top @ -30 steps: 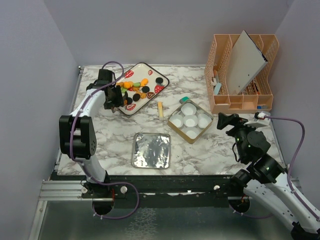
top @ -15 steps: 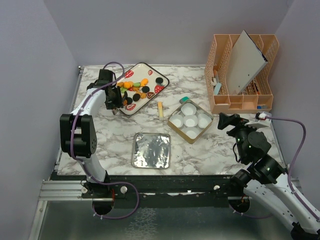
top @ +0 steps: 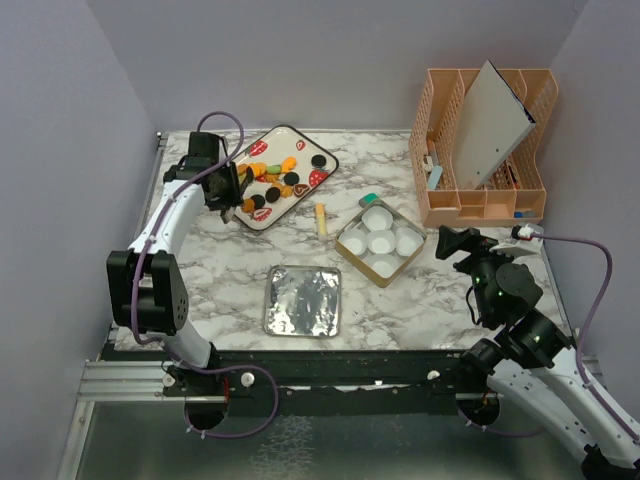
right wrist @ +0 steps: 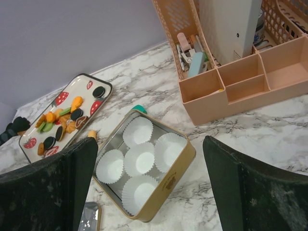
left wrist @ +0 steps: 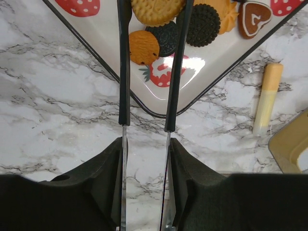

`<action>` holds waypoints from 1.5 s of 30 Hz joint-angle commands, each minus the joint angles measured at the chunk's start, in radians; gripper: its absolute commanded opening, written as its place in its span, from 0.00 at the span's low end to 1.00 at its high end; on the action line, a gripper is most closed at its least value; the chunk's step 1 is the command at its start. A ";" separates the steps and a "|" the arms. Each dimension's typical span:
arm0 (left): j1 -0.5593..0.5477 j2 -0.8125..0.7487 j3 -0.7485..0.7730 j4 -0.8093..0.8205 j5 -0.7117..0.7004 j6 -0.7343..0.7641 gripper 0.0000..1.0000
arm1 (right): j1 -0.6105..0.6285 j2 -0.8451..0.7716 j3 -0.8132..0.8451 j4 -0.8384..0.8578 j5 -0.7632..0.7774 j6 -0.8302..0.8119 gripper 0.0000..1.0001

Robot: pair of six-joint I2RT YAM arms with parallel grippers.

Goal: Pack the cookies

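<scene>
We see the left jaws narrowed, tan cookie (left wrist: 156, 9) between them over the tray (left wrist: 106, 38); grip unclear. Right jaws wide open, empty.

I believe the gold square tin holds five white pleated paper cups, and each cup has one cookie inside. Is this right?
Not quite: the gold square tin does hold five white pleated paper cups, but the right wrist view shows every cup empty. The cookies lie on the strawberry-printed tray.
</scene>
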 commanded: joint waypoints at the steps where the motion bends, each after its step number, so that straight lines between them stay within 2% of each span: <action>1: -0.056 -0.080 0.003 0.008 0.033 0.020 0.28 | -0.006 -0.008 0.016 -0.033 0.000 0.012 0.99; 12: -0.349 -0.142 -0.024 0.021 -0.017 -0.012 0.28 | -0.006 -0.037 0.030 -0.081 -0.001 0.028 0.99; 21: -0.602 -0.087 0.009 0.061 -0.068 -0.044 0.28 | -0.006 -0.052 0.028 -0.089 0.010 0.031 0.99; 25: -0.682 -0.034 0.041 0.070 -0.082 -0.055 0.28 | -0.006 -0.060 0.029 -0.095 0.017 0.034 1.00; 34: -0.785 0.106 0.153 0.075 -0.158 -0.036 0.28 | -0.006 -0.096 0.020 -0.103 0.035 0.040 1.00; 45: -0.807 0.246 0.243 0.076 -0.259 -0.010 0.28 | -0.006 -0.104 0.018 -0.116 0.048 0.047 1.00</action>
